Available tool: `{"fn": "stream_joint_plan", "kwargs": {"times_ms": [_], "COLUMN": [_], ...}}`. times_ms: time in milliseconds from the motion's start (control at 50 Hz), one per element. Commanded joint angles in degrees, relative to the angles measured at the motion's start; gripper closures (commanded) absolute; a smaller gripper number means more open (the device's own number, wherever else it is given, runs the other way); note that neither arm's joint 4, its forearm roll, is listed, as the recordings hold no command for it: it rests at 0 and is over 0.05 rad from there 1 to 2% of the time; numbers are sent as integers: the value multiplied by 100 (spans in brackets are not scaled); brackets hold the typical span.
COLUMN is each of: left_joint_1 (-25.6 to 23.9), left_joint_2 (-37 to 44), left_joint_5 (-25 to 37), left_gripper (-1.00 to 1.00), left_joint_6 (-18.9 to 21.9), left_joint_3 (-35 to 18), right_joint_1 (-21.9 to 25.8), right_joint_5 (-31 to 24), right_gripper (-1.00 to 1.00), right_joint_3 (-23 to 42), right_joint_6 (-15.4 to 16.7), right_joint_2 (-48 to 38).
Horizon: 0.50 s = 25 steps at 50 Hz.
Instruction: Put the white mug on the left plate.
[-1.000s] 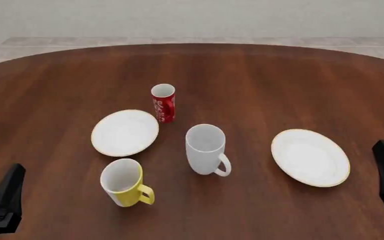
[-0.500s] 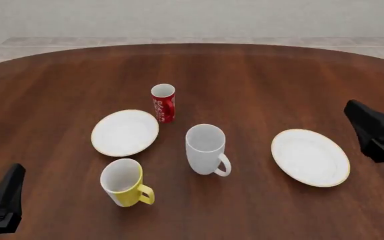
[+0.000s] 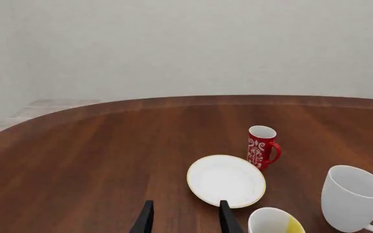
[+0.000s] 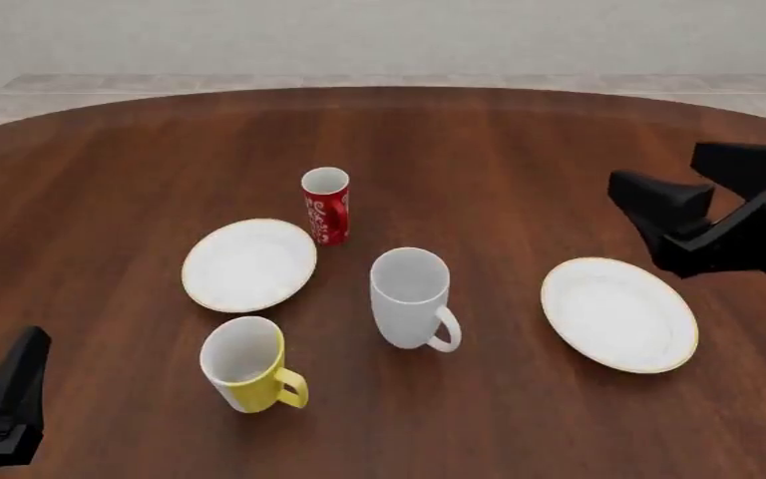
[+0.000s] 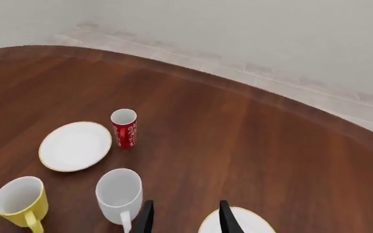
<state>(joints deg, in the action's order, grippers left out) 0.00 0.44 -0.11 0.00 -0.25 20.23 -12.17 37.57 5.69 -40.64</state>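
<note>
left gripper (image 4: 4,404) at table's (image 4: 117,160) near-left edge, fingers apart, empty | yellow mug (image 4: 246,364) nearest the near edge | white mug (image 4: 411,297) upright mid-table, handle toward the near edge | left plate (image 4: 248,263) just beyond yellow mug, bare | red mug (image 4: 326,206) behind plate | right gripper (image 4: 682,205) above right plate's (image 4: 618,313) far side, fingers apart, empty

Lighting's super even and soft everywhere, typical flat simulator render, bright with no obvious light source. Shadows are barely there, just faint dark smudges under the white mug (image 4: 411,297) and the yellow mug (image 4: 247,363). The wood surface (image 4: 490,150) has a mild sheen, no harsh glare. Everything's sharp near to far, no blur, no edge distortion in any view.
</note>
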Motion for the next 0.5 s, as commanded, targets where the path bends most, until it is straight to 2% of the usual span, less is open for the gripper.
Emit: {"fn": "stream_joint_plan", "kwargs": {"times_ms": [20,80,120,180,240,500], "left_joint_1": [0,0,1,0,0,0], "left_joint_2": [0,-1,-1,0,-1,0], "left_joint_5": [0,0,0,0,0,0], "left_gripper": [-100,-100,-100,-100,-100,-100], "left_joint_6": [0,-1,0,-1,-1,1], "left_joint_3": [0,0,0,0,0,0], "right_joint_1": [405,549,607,774,887,1206], "right_joint_5": [-60,-152,-171,-281,-382,-529], "right_gripper": [-100,-100,-100,-100,-100,-100], "right_joint_3": [208,319,349,490,606,819], "right_joint_6": [206,89,192,72,171,140], "right_joint_2": [-461,-583,-628,-744,-816,-1162]}}
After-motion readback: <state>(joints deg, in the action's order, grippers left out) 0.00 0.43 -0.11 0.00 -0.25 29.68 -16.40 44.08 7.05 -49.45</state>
